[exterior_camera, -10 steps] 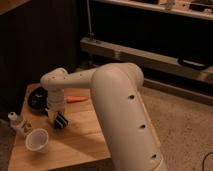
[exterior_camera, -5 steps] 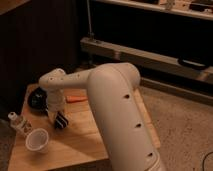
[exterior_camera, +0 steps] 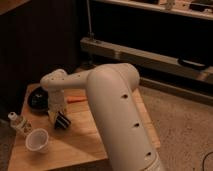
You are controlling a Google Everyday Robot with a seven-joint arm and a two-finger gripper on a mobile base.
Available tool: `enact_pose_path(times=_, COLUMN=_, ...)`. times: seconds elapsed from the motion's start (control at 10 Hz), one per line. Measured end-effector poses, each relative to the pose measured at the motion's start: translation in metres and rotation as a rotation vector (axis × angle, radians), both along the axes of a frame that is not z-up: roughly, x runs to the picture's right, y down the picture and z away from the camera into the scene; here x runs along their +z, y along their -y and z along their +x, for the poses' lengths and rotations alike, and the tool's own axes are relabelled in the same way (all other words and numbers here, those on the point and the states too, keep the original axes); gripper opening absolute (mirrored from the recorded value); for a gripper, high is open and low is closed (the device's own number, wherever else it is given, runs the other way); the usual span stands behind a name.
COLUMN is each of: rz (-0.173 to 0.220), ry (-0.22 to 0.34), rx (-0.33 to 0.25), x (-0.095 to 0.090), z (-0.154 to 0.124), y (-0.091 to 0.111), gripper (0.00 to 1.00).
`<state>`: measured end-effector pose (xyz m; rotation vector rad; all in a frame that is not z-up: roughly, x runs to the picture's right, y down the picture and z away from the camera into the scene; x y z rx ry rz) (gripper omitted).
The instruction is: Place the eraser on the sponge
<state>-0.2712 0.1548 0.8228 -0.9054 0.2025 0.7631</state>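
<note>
eraser (exterior_camera: 63, 122) at gripper (exterior_camera: 59, 118) tip; sponge unseen

the gripper hangs low over the table (exterior_camera: 80, 137), between black dish (exterior_camera: 37, 100) and white cup (exterior_camera: 37, 141), the striped eraser just at its tip. whether it clamps it, i cannot tell.

The dish (exterior_camera: 37, 100) sits on the table (exterior_camera: 82, 137) near its far left corner. The end effector (exterior_camera: 59, 116) hangs just in front of the dish and a little to its right, low over the table. The eraser (exterior_camera: 63, 122) is right at its tip; whether it rests on the table cannot be told. The stick (exterior_camera: 77, 99) lies on the table just right of the dish. The cup (exterior_camera: 37, 140) stands well in front of the dish, near the table's front edge. A small bottle (exterior_camera: 18, 123) stands in front of the dish and to its left, beside the cup. The arm (exterior_camera: 117, 110) rises right of the dish, over the table's right part. A rail (exterior_camera: 135, 55) runs behind the dish and to its right, beyond the table.
</note>
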Motion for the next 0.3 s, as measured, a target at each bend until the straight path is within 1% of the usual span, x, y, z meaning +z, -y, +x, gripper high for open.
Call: enact_pose_path(times=0.3, rz=-0.018, ry=-0.014, rx=0.036, x=0.0023, z=0.0038, y=0.0011, gripper=0.80)
